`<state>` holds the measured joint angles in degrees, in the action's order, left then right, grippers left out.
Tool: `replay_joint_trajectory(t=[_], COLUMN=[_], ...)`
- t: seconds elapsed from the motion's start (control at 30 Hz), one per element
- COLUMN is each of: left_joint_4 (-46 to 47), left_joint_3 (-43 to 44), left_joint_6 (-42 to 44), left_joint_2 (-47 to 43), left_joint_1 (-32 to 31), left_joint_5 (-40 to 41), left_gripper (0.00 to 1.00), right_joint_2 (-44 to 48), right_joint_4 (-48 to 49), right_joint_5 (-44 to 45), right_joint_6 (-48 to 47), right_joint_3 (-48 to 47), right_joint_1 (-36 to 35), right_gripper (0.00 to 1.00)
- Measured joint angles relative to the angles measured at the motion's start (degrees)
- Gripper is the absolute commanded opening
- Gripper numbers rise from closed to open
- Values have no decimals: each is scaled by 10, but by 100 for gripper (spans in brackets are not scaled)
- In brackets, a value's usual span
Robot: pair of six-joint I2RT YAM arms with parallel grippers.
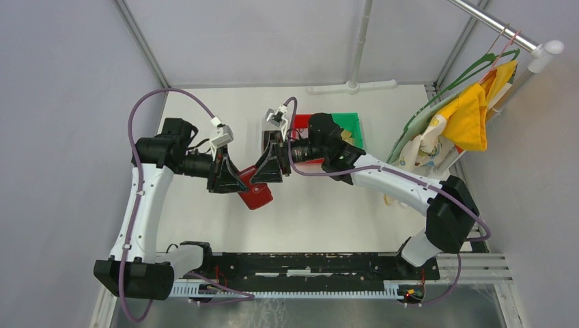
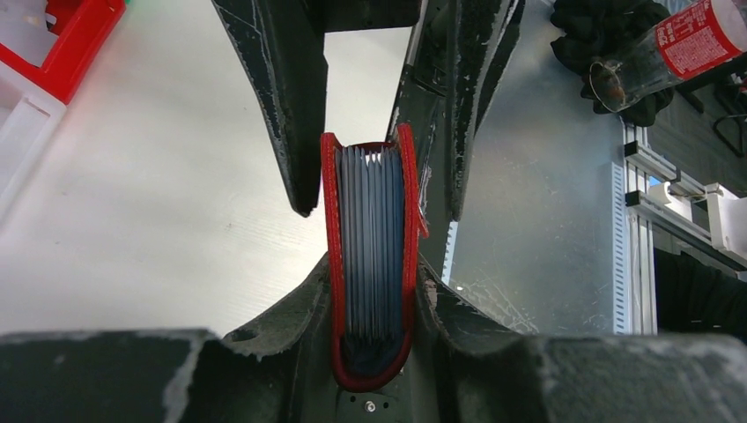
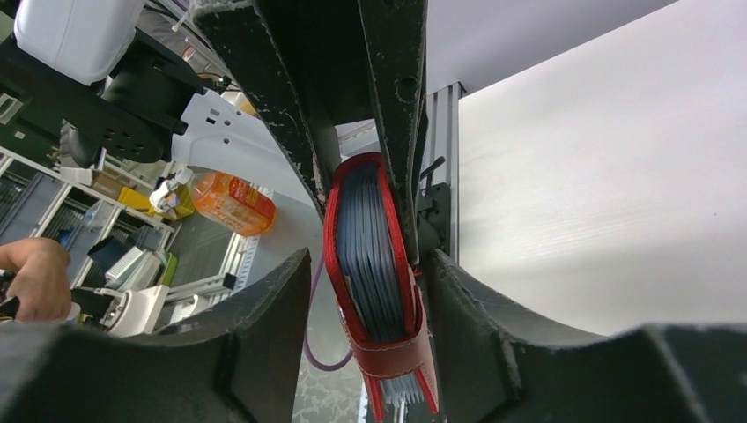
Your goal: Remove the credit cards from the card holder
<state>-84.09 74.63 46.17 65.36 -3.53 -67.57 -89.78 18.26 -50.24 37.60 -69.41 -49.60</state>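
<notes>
The card holder [image 1: 257,197] with credit cards [image 2: 374,238] inside is grasped by the left pincer [image 1: 240,186], and the released right pincer [image 1: 263,179] is placed around it.

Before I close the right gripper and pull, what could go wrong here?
The card holder is clamped only by the left gripper; a hard pull may drag it out. The right gripper straddles the whole holder, not one card, so closing may just pinch the tightly packed cards inside.

Most of the card holder [image 1: 257,197] beneath left hand [image 1: 238,184] and right hand [image 1: 259,176]
</notes>
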Motion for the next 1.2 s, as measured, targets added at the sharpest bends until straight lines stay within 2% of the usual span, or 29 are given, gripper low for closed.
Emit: replay_joint_trajectory(t=[0.07,0.1,0.13,0.2,0.27,0.3,0.43,0.47,0.57,0.67,0.73,0.87,1.07,1.1,1.2], left_joint_4=[0,0,-1,-5,-4,-3,4,9,26,37,42,49,52,52,52], left_joint_3=[1,1,2,4,4,4,4,4,3,-1,-2,-3,-3,-3,-1], left_joint_6=[0,0,0,0,2,3,-4,-8,-21,-31,-38,-48,-62,-65,-70], left_joint_2=[0,0,0,0,0,0,0,0,0,0,0,0,2,3,5], left_joint_1=[0,0,0,0,0,-1,-1,-1,-1,-1,-1,-1,0,1,2], left_joint_5=[0,0,-1,-4,-3,-3,-4,-4,-5,-12,-20,-44,-72,-78,-89], left_gripper=[4,8,20,62,90,98,100,97,82,59,52,51,50,52,64], right_joint_2=[-2,-4,-4,-7,-9,-11,-10,-8,12,64,83,123,126,126,127], right_joint_4=[-7,-11,-15,-21,-34,-40,-52,-53,-37,17,41,125,233,248,278], right_joint_5=[-2,-1,-2,-3,0,7,56,68,121,165,180,218,249,255,277], right_joint_6=[-5,-8,-13,-21,-27,-25,-25,-25,-21,-1,10,45,94,99,108], right_joint_3=[-8,-12,-15,-23,-32,-38,-53,-53,-29,39,64,132,185,193,204], right_joint_1=[0,0,0,0,0,0,1,1,2,2,2,2,-4,-7,-16], right_gripper=[27,19,12,1,0,0,0,0,0,0,0,0,0,0,0])
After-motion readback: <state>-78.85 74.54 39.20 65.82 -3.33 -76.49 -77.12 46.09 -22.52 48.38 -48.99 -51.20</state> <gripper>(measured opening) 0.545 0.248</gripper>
